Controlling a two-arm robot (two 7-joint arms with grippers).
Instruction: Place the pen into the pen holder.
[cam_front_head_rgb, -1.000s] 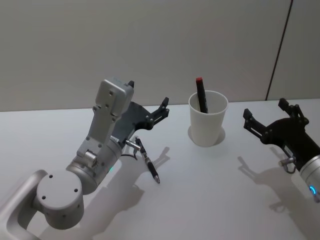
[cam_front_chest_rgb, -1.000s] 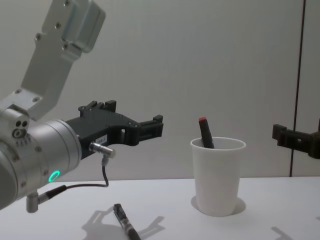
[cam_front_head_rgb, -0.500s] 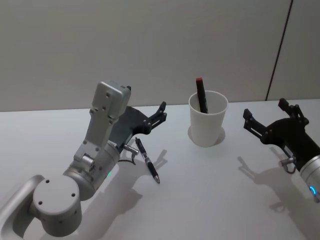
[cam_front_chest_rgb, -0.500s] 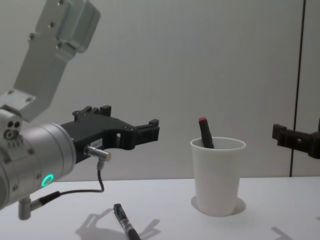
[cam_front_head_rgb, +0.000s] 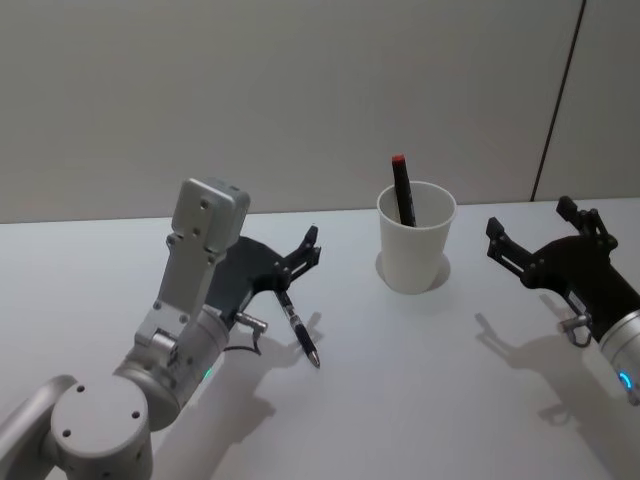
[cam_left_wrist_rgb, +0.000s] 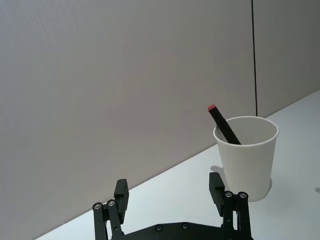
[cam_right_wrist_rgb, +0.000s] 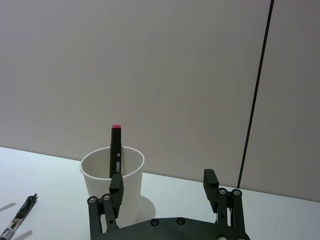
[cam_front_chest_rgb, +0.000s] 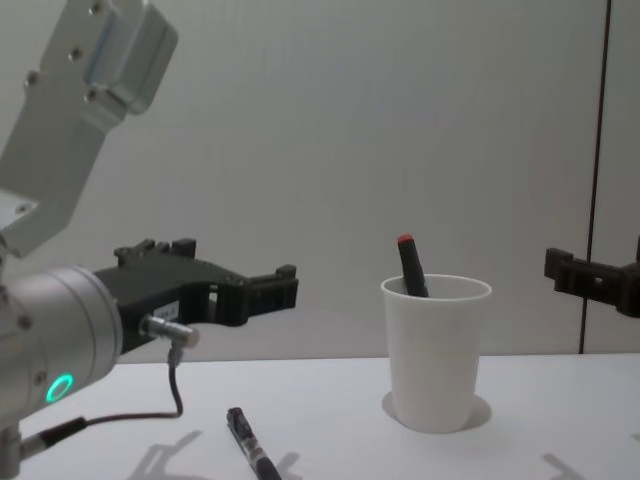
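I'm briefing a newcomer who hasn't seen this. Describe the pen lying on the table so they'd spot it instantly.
On the white table, find the plain white paper cup. To its left, below the open left gripper, lies a slim black pen. Unlike the red-tipped black marker standing in the cup, it lies flat.

cup: on the worktop, towards the back, marker standing in it
pen: flat on the worktop, left of the cup and nearer the robot
left gripper: up over the pen, not touching
right gripper: right of the cup, apart
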